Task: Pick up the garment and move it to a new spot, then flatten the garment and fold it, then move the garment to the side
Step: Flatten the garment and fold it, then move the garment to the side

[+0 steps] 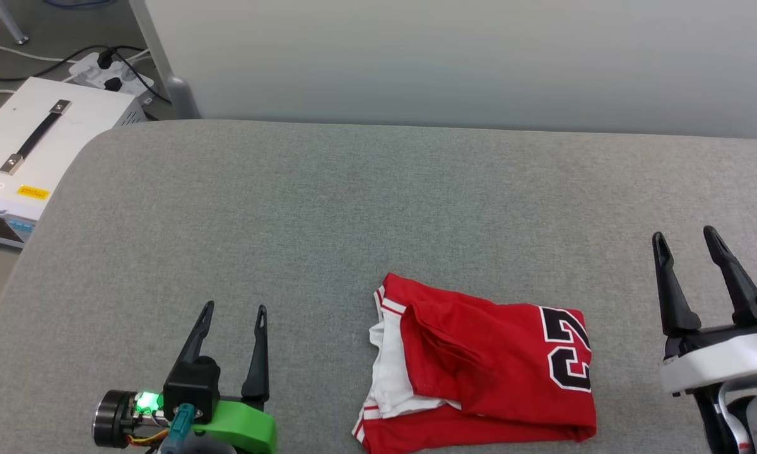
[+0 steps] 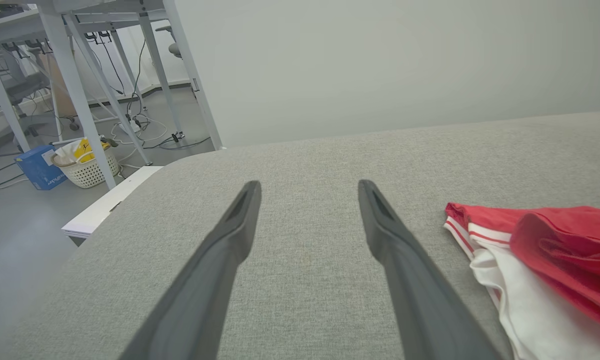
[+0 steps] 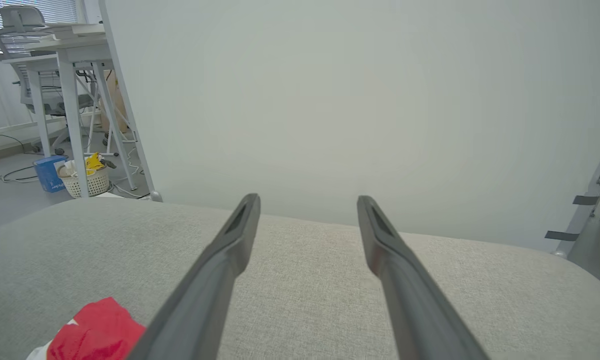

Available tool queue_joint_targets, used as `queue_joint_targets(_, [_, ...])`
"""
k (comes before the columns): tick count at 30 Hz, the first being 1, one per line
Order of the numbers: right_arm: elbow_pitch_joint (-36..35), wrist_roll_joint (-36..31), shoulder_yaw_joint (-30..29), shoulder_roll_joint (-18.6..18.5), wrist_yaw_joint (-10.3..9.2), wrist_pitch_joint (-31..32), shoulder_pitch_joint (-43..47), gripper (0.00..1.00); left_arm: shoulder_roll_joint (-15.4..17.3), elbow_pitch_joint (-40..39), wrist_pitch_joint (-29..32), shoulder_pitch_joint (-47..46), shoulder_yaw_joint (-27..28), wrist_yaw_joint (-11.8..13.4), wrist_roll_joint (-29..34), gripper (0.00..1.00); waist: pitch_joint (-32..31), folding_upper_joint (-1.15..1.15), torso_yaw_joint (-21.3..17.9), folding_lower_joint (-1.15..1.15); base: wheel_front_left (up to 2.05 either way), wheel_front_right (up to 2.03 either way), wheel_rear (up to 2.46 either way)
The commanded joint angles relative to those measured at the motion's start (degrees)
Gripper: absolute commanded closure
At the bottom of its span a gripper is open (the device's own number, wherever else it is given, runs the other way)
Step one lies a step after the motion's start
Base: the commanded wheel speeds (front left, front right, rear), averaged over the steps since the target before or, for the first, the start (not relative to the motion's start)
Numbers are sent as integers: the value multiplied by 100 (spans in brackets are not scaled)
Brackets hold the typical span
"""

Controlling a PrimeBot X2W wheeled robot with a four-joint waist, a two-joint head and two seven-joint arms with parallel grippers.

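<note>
Head view is showing the garment (image 1: 479, 366) lying folded into a rough rectangle on the grey cushion (image 1: 328, 208), near its front edge and a little right of centre; red cloth is covering most of it, a white sleeve with striped trim is peeking out along its left side, and black white-outlined lettering is sitting at its right end; the left gripper (image 1: 235, 307) is hovering to the garment's left, well apart from it, fingers spread wide and grasping nothing; the right gripper (image 1: 684, 232) is hanging off to the garment's right, also apart from it, its jaws likewise parted and empty; a white case (image 1: 44, 139) with a black handle is standing beyond the cushion's left corner, with a power strip (image 1: 110, 72) lying behind it; left wrist view is looking along the spread fingers over the cushion, with the garment's striped white-and-red edge showing at the right; a basket (image 2: 87, 167) and a blue box (image 2: 37, 167) are sitting on the floor; right wrist view is catching a red corner of the garment at the lower left.
</note>
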Motion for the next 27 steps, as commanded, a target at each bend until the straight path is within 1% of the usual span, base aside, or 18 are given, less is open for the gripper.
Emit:
queue_joint_targets(1, [-91,-120,-102,122,-4,-42,190,0,16,-52,-34,107,9,12,45,0,-11,0,-7,0,0,0,0])
queue_joint_targets(5, [-547,-538,-349,451,-4,-50,532,0,11,-121,-34,132,1,28,39,0,-29,0,-23,0,0,0,0])
queue_joint_targets(7, [-679,-635,-454,615,-4,-51,708,0,6,-155,-34,144,-13,28,36,0,-46,0,-21,0,0,0,0])
queue_joint_targets(13, [-874,-907,-478,940,-4,-52,1190,0,-14,-290,-34,198,-38,18,1,0,-83,0,-17,0,0,0,0])
queue_joint_targets(18, [-870,-985,-532,1085,-4,-53,1359,0,-42,-337,-34,230,-15,-17,-83,0,-98,0,-15,0,0,0,0])
queue_joint_targets(27, [-786,-1087,-565,1173,-4,-53,1414,0,-50,-315,-34,265,5,-47,-83,0,-133,0,-28,0,0,0,0])
